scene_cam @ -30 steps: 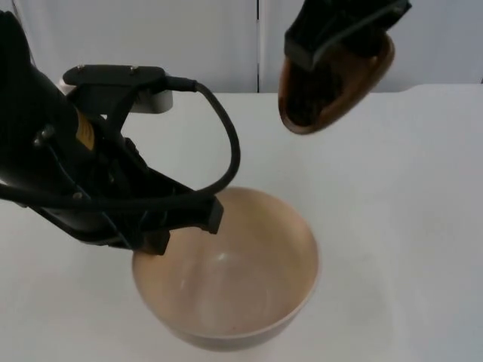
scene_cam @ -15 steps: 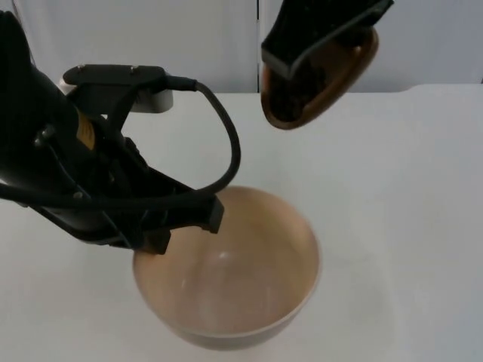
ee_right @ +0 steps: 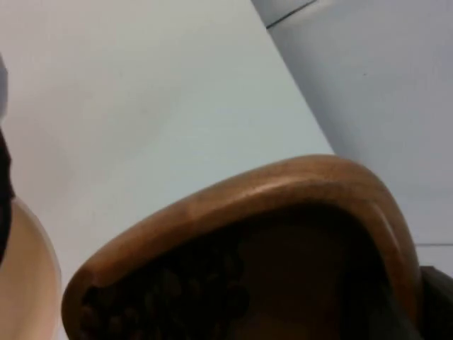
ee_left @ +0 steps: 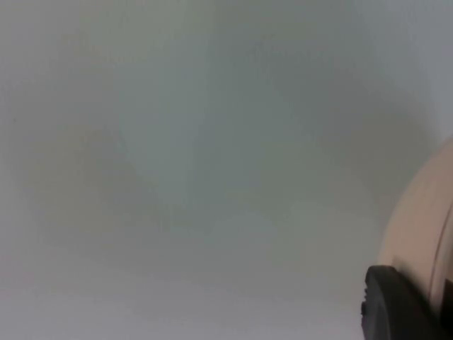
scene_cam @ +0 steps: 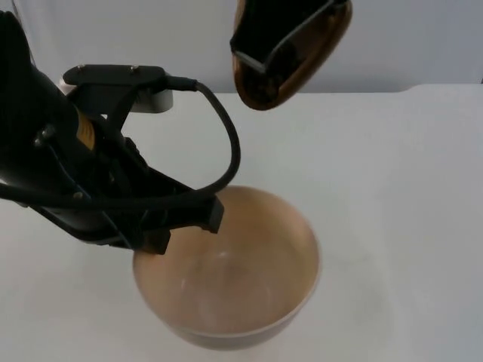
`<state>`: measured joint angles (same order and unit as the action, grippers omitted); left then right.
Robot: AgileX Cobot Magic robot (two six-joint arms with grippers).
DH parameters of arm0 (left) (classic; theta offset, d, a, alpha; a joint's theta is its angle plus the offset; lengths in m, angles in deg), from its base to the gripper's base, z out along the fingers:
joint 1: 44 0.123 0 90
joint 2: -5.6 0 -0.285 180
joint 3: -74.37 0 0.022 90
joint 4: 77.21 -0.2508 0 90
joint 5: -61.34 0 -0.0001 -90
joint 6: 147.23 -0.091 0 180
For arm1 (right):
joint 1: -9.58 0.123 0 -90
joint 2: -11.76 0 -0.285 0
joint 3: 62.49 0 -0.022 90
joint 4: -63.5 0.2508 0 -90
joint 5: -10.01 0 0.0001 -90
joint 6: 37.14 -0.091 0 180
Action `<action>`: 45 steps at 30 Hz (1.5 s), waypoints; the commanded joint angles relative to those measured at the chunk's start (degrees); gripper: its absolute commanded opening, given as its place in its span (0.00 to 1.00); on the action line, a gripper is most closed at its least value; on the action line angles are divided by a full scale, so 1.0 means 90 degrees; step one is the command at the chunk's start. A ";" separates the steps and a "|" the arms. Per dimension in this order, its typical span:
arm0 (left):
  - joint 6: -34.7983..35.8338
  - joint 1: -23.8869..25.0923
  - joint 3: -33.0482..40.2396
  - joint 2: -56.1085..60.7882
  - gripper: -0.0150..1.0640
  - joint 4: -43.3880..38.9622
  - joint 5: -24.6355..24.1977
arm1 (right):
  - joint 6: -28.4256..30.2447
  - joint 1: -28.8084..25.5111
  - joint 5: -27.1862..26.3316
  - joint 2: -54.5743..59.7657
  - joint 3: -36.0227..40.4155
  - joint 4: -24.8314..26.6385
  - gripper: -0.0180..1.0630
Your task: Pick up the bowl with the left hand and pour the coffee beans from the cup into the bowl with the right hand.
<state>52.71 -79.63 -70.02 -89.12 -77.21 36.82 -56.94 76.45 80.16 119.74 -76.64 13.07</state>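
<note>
Beige bowl (scene_cam: 226,275) sits over the white table (scene_cam: 392,188), its rim pinched by the left gripper (scene_cam: 185,226); the right gripper (scene_cam: 283,34) clamps the tilted wooden cup (scene_cam: 290,64) above. Left wrist: bowl edge (ee_left: 421,227) beside a fingertip (ee_left: 389,304). Right wrist: coffee beans (ee_right: 170,294) heaped at the cup's (ee_right: 233,205) lip.

white table top (scene_cam: 392,188), ending at grey partition wall (scene_cam: 423,38); whether the bowl (scene_cam: 249,294) touches it unclear
</note>
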 commanded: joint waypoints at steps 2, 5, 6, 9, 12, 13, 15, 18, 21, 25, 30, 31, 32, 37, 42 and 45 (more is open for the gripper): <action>0.0014 -0.0037 -0.0039 -0.0001 0.01 0.0113 0.0087 | -0.0034 0.0115 -0.0022 -0.0026 -0.0010 -0.0328 0.02; 0.0014 -0.0037 -0.0039 -0.0001 0.01 0.0113 0.0087 | -0.0034 0.0186 -0.0022 -0.0026 -0.0010 -0.0419 0.02; 0.0014 -0.0037 -0.0039 -0.0001 0.01 0.0113 0.0087 | -0.0034 0.0186 -0.0022 -0.0026 -0.0010 -0.0460 0.02; 0.0014 -0.0037 -0.0039 -0.0001 0.01 0.0113 0.0087 | -0.0034 0.0199 -0.0022 -0.0026 -0.0010 -0.0519 0.02; 0.0014 -0.0037 -0.0039 -0.0001 0.01 0.0139 0.0087 | -0.0034 0.0199 -0.0022 -0.0026 -0.0010 -0.0555 0.02; 0.0014 -0.0037 -0.0039 -0.0001 0.01 0.0139 0.0087 | -0.0034 0.0199 -0.0022 -0.0026 -0.0010 -0.0555 0.02; 0.0014 -0.0037 -0.0039 -0.0001 0.01 0.0139 0.0087 | -0.0034 0.0199 -0.0022 -0.0026 -0.0010 -0.0573 0.02; 0.0014 -0.0037 -0.0039 -0.0001 0.01 0.0139 0.0087 | -0.0034 0.0264 -0.0022 -0.0026 -0.0010 -0.0724 0.02; 0.0014 -0.0037 -0.0039 -0.0001 0.01 0.0152 0.0087 | -0.0022 0.0362 -0.0022 0.0023 -0.0010 -0.0878 0.02; 0.0014 -0.0037 -0.0039 -0.0001 0.01 0.0166 0.0087 | 0.0020 0.0443 -0.0022 0.0138 -0.0010 -0.0992 0.02; 0.0014 -0.0037 -0.0039 -0.0001 0.01 0.0166 0.0087 | 0.0020 0.0529 -0.0022 0.0266 -0.0010 -0.1242 0.02; 0.0014 -0.0037 -0.0039 -0.0001 0.01 0.0166 0.0087 | 0.0020 0.0557 -0.0022 0.0281 -0.0010 -0.1271 0.02; 0.0014 -0.0037 -0.0039 -0.0001 0.01 0.0166 0.0087 | 0.0020 0.0549 -0.0022 0.0281 -0.0010 -0.1317 0.02; 0.0014 -0.0037 -0.0039 -0.0001 0.01 0.0166 0.0087 | 0.0147 0.0657 -0.0022 0.0281 -0.0010 -0.1505 0.02; 0.0014 -0.0037 -0.0039 -0.0001 0.01 0.0166 0.0087 | 0.0193 0.0716 -0.0022 0.0281 -0.0010 -0.1505 0.02; 0.0014 -0.0037 -0.0039 -0.0001 0.01 0.0166 0.0087 | 0.0206 0.0716 -0.0022 0.0281 -0.0010 -0.1519 0.02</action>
<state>52.71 -79.63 -70.02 -89.12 -76.59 36.82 -55.12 82.48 80.06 122.55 -76.64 0.63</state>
